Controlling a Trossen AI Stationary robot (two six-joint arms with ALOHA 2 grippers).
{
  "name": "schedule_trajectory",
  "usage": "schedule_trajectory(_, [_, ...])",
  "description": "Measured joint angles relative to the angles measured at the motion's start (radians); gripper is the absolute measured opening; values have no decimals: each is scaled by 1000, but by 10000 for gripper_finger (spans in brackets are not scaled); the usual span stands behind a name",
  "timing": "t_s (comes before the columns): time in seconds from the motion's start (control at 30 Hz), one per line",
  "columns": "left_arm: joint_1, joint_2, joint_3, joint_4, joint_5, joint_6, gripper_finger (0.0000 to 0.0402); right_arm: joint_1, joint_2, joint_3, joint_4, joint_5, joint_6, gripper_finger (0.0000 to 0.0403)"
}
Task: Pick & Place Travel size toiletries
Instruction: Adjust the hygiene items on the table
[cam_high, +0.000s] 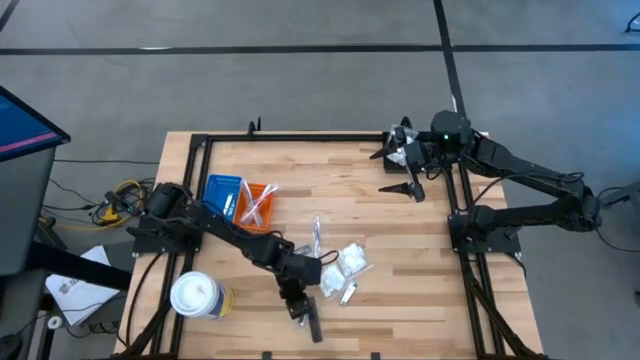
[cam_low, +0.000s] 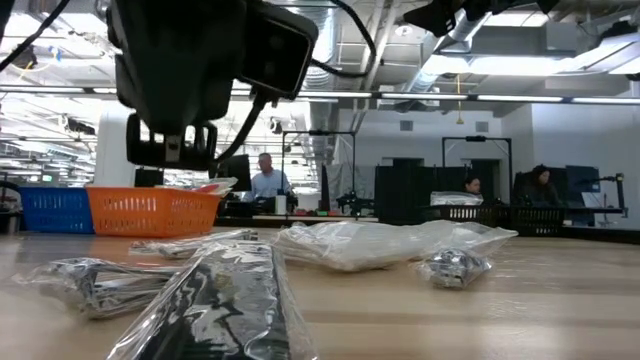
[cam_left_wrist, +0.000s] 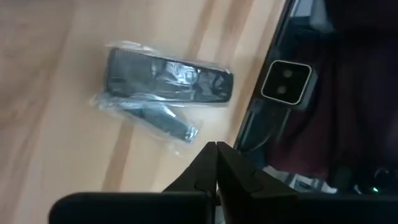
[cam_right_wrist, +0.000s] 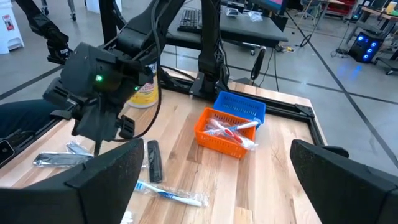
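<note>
The left gripper (cam_high: 298, 300) hangs low over the table's near edge, at about six o'clock of the wooden table (cam_high: 400, 220) in the high view, with its fingers pressed together and nothing between them, probably because it is lining up over its next target and has yet to spread for a grasp. That target looks to be the pair of wrapped dark grey sticks (cam_left_wrist: 163, 93), which lie flat and crossed on the wood just ahead of the closed fingertips, near them but apart, at roughly eleven o'clock of the tips in the left wrist view. The remaining toiletries sit close by: crinkly clear packets (cam_high: 352, 260) at about two o'clock of the left gripper, and a wrapped toothbrush (cam_right_wrist: 171, 194) beside them. The orange tray (cam_high: 258, 206) and the blue tray (cam_high: 222, 192) stand together near ten o'clock of the table, the orange one already holding some toothbrush-like sticks, so they seem to be the drop point. The right gripper (cam_high: 410, 172) waits wide open and empty at about one o'clock, well clear of the pile.
</note>
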Motion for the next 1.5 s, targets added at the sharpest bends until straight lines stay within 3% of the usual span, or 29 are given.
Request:
schedule_trajectory(0.27, [27, 105, 0, 170, 160, 13, 0, 0, 11, 0, 9, 0, -5, 398])
schedule_trajectory(0.47, [55, 128, -1, 187, 233, 80, 0, 0, 14, 0, 21, 0, 0, 396])
schedule_trajectory(0.8, [88, 128, -1, 67, 141, 256, 0, -1, 14, 0, 23, 0, -11, 396])
schedule_trajectory(1.5, [112, 128, -1, 30, 39, 331, 0, 0, 14, 0, 23, 0, -8, 398])
